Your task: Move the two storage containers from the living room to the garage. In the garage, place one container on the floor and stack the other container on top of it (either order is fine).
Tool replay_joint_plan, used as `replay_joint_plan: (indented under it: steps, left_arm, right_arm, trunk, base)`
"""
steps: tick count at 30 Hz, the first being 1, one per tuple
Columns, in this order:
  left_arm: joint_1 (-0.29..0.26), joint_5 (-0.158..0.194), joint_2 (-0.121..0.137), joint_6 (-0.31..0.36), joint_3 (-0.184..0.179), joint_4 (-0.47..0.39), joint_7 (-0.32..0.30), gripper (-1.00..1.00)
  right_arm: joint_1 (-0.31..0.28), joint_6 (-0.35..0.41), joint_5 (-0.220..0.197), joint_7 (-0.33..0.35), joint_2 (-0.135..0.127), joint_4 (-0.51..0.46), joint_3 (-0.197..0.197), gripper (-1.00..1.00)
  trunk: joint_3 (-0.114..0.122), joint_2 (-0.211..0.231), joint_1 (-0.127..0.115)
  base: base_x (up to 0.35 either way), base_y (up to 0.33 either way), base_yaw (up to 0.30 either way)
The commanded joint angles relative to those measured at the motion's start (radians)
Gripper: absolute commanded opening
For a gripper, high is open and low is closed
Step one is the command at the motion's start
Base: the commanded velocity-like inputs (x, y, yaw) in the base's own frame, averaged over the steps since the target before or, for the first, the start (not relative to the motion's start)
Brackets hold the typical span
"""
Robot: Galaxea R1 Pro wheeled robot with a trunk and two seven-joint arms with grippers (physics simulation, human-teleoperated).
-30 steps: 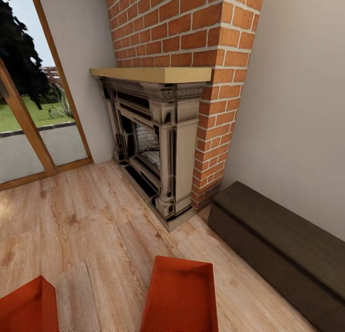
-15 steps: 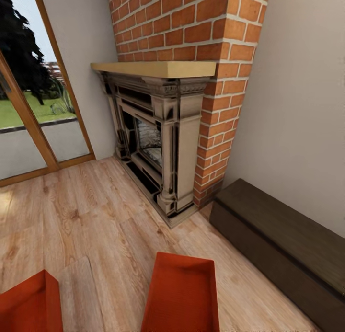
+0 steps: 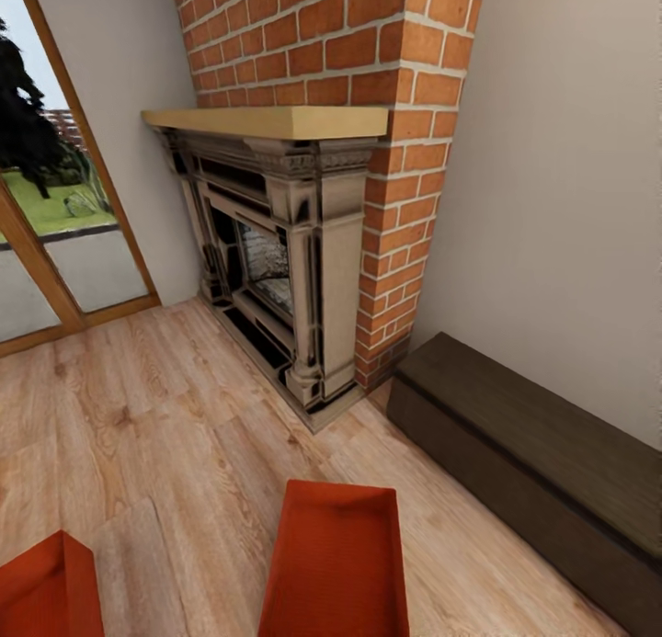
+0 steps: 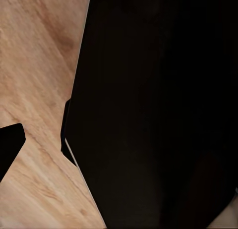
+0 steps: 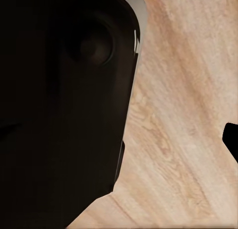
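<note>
Ahead, a brick fireplace (image 3: pixel 303 205) and dark bench (image 3: pixel 533 453) flank two storage containers (image 3: pixel 336 563); gripper states cannot be told.

Smooth matt orange-red storage containers (image 3: pixel 336 563) sit on grained light wood-plank floor (image 3: pixel 156 444).

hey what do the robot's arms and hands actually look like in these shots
Little of them can be made out. The left wrist view shows a large matte black angular body with straight edges and a thin pale edge line. The right wrist view shows a black rounded casing with a round recess and a grey rim. No cables or markings are visible.
</note>
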Motion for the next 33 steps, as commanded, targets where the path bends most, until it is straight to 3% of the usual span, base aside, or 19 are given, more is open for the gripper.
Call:
replay_joint_plan:
  steps: [1, 33]
  left_arm:
    - [0.0, 0.004, 0.0, -0.002, 0.0, -0.001, 0.0, 1.0]
    - [0.0, 0.004, 0.0, -0.001, 0.0, -0.001, 0.0, 1.0]
  right_arm:
    - [-0.001, -0.006, -0.006, 0.002, 0.0, 0.003, 0.007, 1.0]
    - [-0.001, 0.005, -0.004, 0.001, -0.003, 0.004, 0.01, 1.0]
  trunk:
    - [-0.002, 0.0, 0.0]
    - [-0.054, 0.0, 0.0]
  base:
    - [0.0, 0.0, -0.045]
    - [0.0, 0.0, -0.003]
